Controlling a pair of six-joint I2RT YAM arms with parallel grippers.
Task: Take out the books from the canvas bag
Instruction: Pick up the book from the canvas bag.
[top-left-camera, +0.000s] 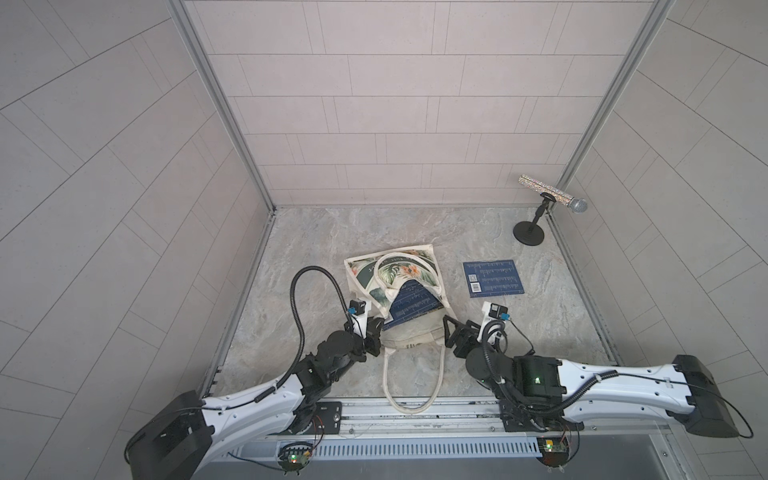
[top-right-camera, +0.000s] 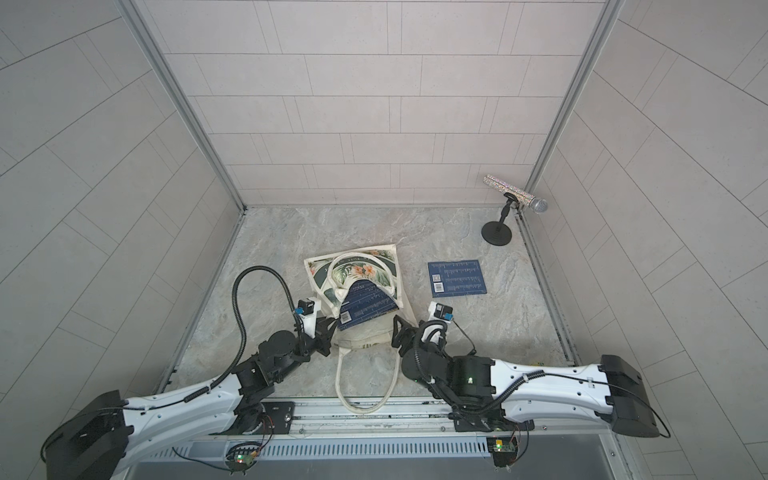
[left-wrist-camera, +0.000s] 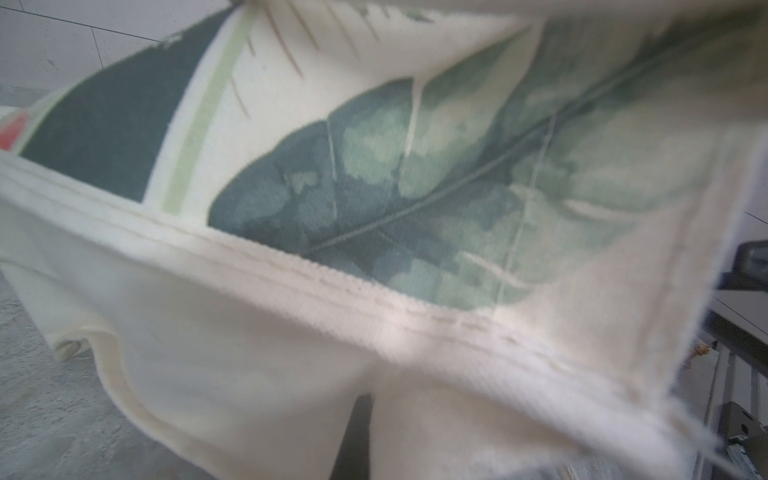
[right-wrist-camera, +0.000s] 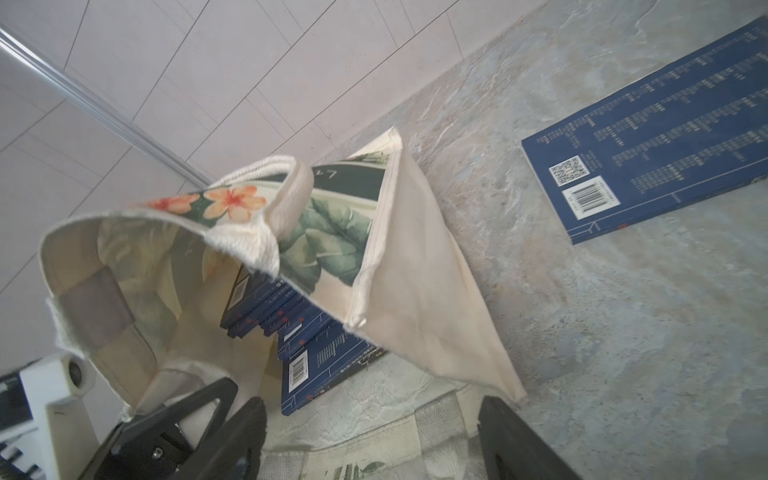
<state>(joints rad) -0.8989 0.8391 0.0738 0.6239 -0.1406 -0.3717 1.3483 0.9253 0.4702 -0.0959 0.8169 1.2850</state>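
The cream canvas bag (top-left-camera: 409, 334) (top-right-camera: 365, 334) with its leafy print lies on the marble table, mouth toward the arms. My left gripper (top-left-camera: 376, 328) (top-right-camera: 328, 328) is shut on the bag's upper rim at the left and holds the mouth up; printed fabric (left-wrist-camera: 374, 187) fills the left wrist view. Several navy books (right-wrist-camera: 266, 307) are stacked inside, and the lowest one (right-wrist-camera: 316, 374) (top-left-camera: 411, 309) sticks out of the mouth. Another navy book (top-left-camera: 493, 278) (top-right-camera: 457, 278) (right-wrist-camera: 665, 137) lies flat on the table to the right. My right gripper (top-left-camera: 448, 332) (top-right-camera: 397, 332) (right-wrist-camera: 374, 436) stands open just over the bag's lower rim, holding nothing.
A glittery microphone (top-left-camera: 552, 195) on a black stand (top-left-camera: 528, 232) stands at the back right corner. The bag's long handle (top-left-camera: 411, 386) loops toward the front rail. Tiled walls enclose the table on three sides.
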